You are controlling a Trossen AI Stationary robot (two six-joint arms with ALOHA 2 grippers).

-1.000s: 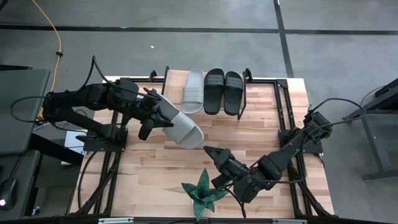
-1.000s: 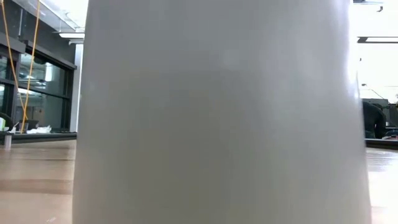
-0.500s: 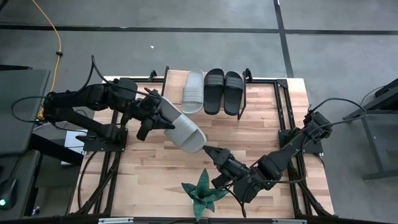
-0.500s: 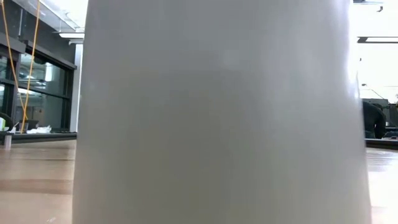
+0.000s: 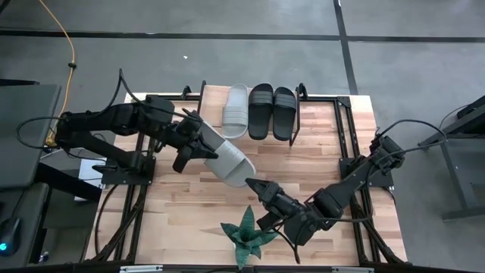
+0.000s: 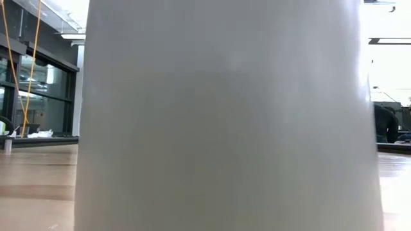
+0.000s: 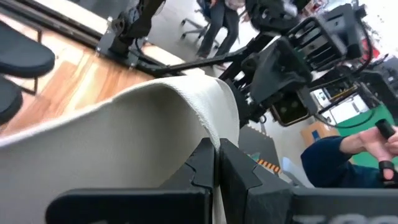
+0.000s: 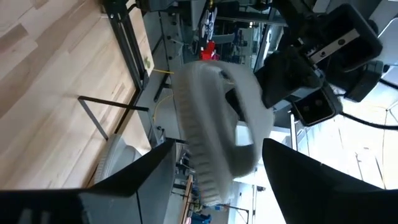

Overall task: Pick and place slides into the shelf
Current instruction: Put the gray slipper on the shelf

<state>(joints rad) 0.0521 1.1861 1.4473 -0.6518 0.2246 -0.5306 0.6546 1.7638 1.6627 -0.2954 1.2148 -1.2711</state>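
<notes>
Grey slide (image 5: 226, 158) shifted right, ribbed strap

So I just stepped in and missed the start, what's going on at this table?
The left gripper is shut on a pale grey slide, holding it over the middle of the table. The right gripper has its jaws open right at the slide's free end, as if to take it. Three more slides, one pale and two black, already sit side by side on the shelf at the far edge. A green plant stands at the near edge.
</notes>
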